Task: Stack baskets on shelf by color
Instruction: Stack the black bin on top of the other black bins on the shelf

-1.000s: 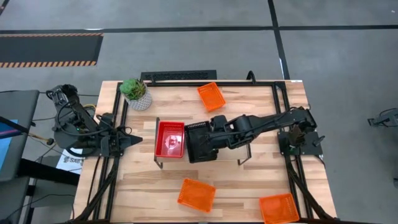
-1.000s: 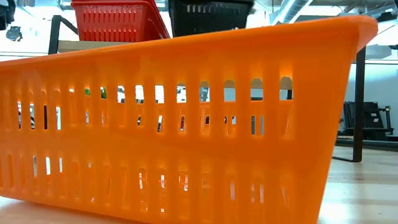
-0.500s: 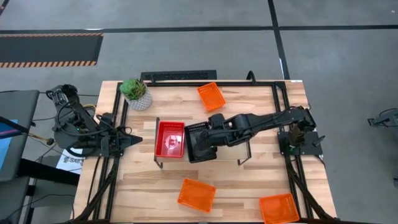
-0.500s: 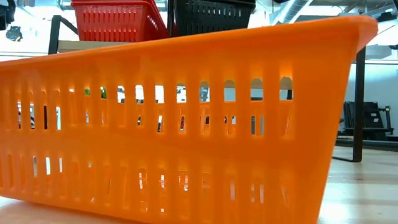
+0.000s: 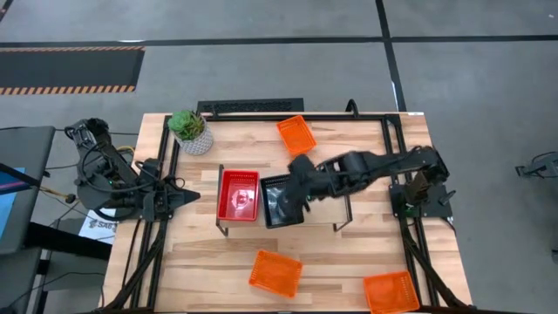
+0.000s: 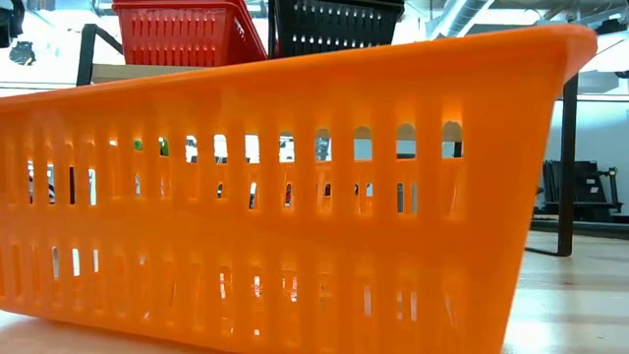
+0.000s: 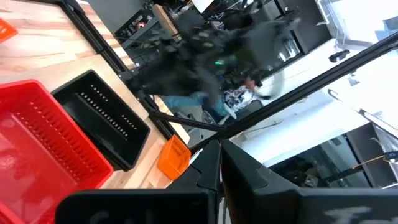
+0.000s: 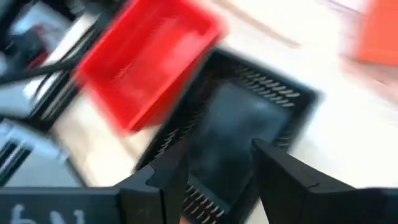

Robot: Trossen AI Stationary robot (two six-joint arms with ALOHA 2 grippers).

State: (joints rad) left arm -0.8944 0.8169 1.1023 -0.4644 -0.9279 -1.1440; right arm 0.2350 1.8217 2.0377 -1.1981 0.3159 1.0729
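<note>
Right arm stretched low across shelf, right gripper above black basket, fingers apart, holding nothing, red basket just beside it, left gripper parked at left edge, fingers together.

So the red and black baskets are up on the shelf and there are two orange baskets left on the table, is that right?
Not quite: three orange baskets remain on the table, not two. The high view shows one at the far edge, one at the near middle and one at the near right corner. The red basket and black basket do sit side by side on the shelf.
</note>
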